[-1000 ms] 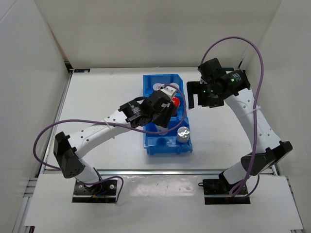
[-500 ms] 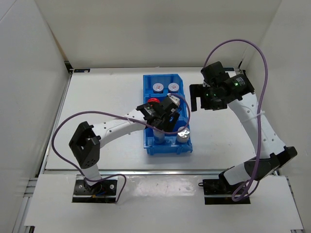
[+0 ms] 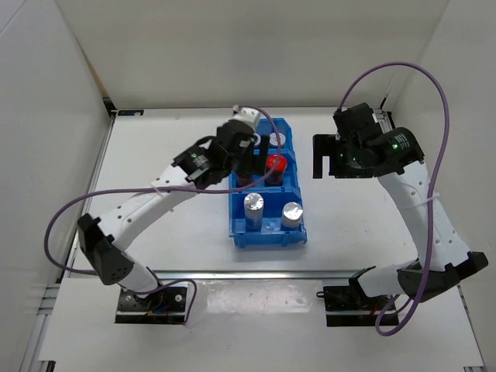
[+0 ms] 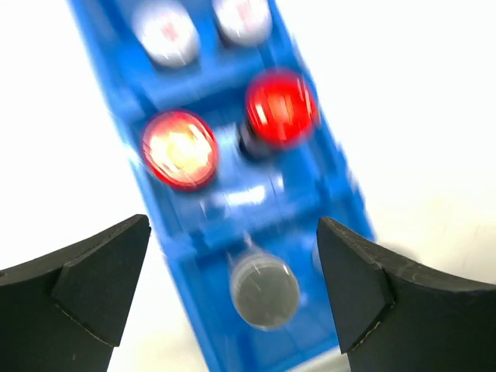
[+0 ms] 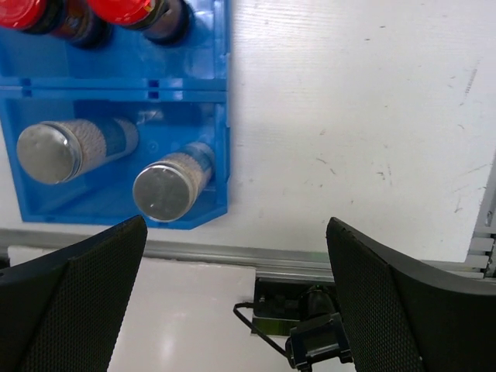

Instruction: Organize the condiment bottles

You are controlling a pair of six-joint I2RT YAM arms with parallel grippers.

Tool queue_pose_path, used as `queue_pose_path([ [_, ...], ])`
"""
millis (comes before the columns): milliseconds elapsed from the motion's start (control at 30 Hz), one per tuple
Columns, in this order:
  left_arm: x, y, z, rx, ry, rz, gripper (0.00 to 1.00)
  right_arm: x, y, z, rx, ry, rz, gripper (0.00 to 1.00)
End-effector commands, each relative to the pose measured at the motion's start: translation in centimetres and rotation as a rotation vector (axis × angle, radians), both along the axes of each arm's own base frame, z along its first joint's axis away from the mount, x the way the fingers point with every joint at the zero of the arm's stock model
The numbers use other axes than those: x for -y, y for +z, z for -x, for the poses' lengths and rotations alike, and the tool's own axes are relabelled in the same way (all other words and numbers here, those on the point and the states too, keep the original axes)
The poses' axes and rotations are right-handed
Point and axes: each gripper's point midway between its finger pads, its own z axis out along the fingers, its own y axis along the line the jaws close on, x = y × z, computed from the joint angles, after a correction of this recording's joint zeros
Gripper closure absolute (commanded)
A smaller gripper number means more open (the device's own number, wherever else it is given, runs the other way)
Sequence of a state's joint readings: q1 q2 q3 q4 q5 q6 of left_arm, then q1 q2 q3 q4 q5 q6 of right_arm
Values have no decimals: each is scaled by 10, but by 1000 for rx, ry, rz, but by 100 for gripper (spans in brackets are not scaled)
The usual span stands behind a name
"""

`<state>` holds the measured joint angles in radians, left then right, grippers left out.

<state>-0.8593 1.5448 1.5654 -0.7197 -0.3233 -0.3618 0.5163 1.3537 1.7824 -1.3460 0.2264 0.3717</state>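
Standing in one blue bin at the tabletop's middle: two red-capped bottles, two white-capped bottles, two silver bottles. Left gripper and right gripper gape, empty.

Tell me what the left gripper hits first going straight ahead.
The left gripper likely meets the blue bin at its divider, between the red-capped bottles and the silver-topped bottle; depth unclear.
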Motion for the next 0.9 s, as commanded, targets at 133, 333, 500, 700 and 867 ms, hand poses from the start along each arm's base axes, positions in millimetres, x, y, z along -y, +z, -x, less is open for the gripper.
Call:
queue_pose_path([
  [133, -79, 110, -36, 289, 195, 29, 1, 36, 4, -4, 48, -200, 97, 0],
  [333, -171, 119, -43, 365, 468, -41, 1, 34, 3, -6, 37, -218, 90, 0],
  [500, -229, 94, -27, 425, 617, 67, 1, 49, -4, -12, 4, -284, 135, 0],
  [700, -255, 67, -11, 409, 641, 31, 1, 52, -7, -17, -17, -313, 146, 0],
  [867, -264, 54, -9, 392, 663, -5, 1, 38, -6, -24, -23, -253, 103, 0],
])
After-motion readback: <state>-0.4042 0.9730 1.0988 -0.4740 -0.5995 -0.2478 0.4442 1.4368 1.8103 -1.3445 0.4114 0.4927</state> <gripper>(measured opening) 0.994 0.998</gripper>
